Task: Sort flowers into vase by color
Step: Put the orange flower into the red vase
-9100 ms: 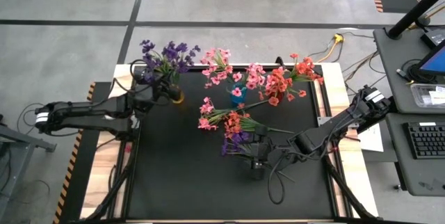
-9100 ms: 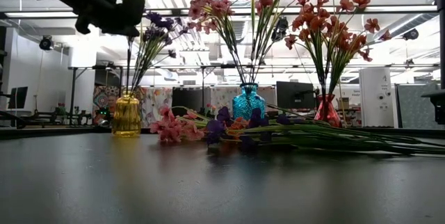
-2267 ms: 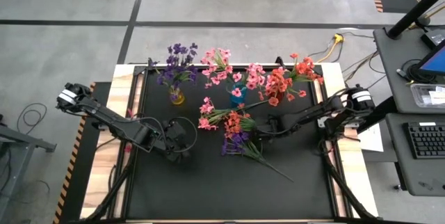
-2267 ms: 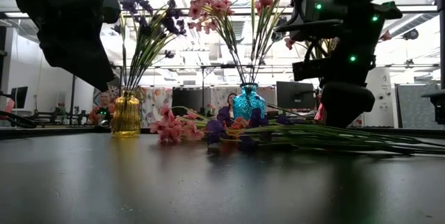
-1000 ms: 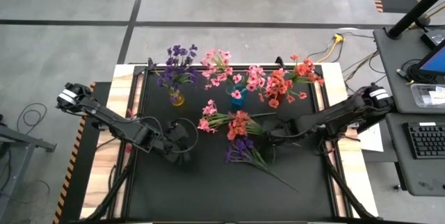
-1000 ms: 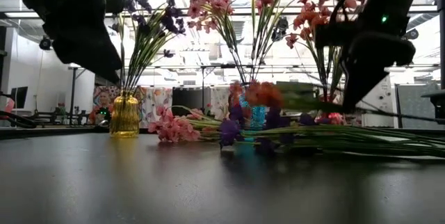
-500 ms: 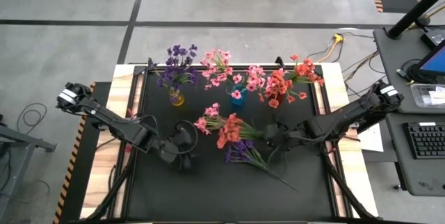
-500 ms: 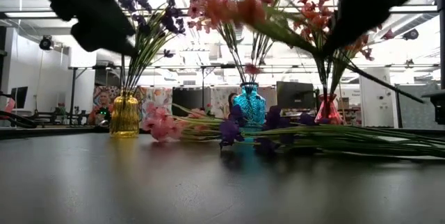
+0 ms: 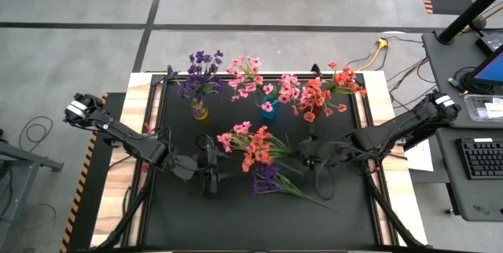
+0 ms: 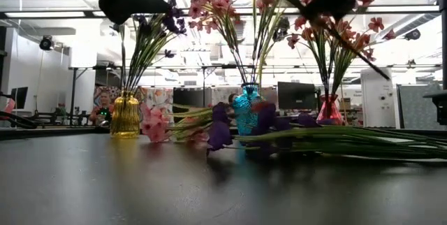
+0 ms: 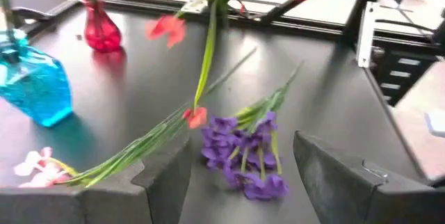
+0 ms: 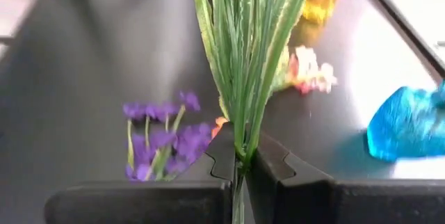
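Two end effectors over the black bench point(image 9: 181, 221). Right end effector point(image 12: 240, 161) clamped shut on the green stems of a coral-red sprig point(image 9: 255, 149), lifted off the surface near the middle, blossoms pointing toward the left arm. Left end effector point(image 11: 233, 175) spread wide, nothing between its fingers point(image 11: 163, 179), hovering just left of centre and looking toward a purple sprig point(image 9: 271, 181) flat on the bench. Pink sprig point(image 9: 228, 137) also loose, beside the coral-red one. Along the far edge, three vases: yellow vase point(image 9: 201, 111) with purple blossoms, blue vase point(image 9: 269, 111) with pink blossoms, red vase point(image 10: 328, 110) with coral-red blossoms. No readable brand, label or writing anywhere on the vases, arms or bench.
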